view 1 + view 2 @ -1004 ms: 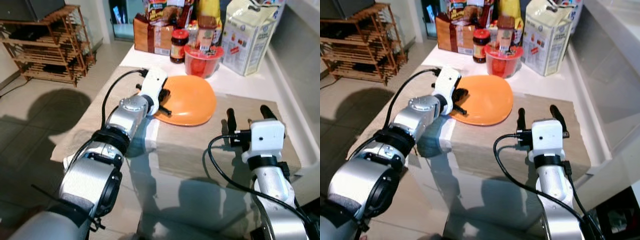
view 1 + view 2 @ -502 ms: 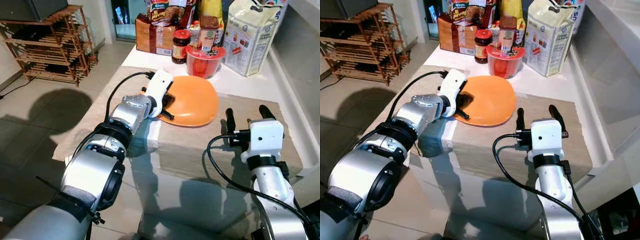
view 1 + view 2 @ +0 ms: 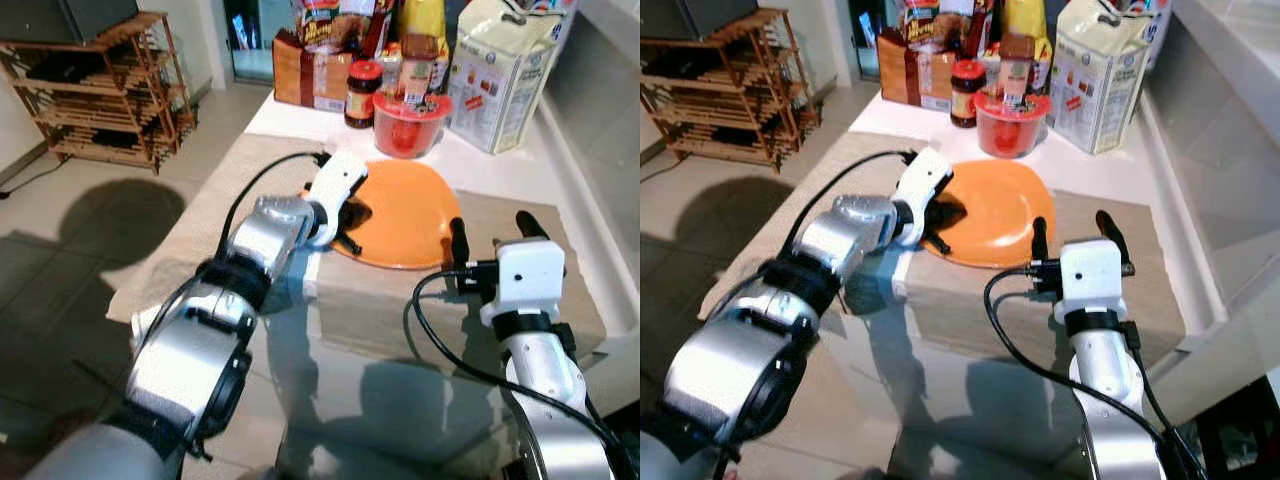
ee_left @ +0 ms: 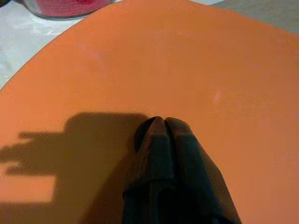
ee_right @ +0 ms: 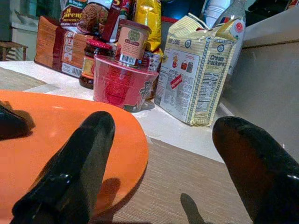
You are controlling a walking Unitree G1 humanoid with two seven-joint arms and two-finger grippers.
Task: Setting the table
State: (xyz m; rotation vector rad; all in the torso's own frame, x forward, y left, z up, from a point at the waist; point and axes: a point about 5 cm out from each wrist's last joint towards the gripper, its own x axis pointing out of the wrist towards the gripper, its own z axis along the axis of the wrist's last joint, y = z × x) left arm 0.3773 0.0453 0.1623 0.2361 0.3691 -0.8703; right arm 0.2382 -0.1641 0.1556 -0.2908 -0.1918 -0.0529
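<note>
On the beige table runner: one orange plate, under the left gripper's closed fingers, not yet judged placed; right gripper beside it, fingers spread and empty; no further tableware set, so the task is early.

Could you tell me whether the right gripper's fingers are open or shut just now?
Open. The right gripper shows its two black fingers spread wide apart, nothing between them, near the orange plate's edge.
</note>
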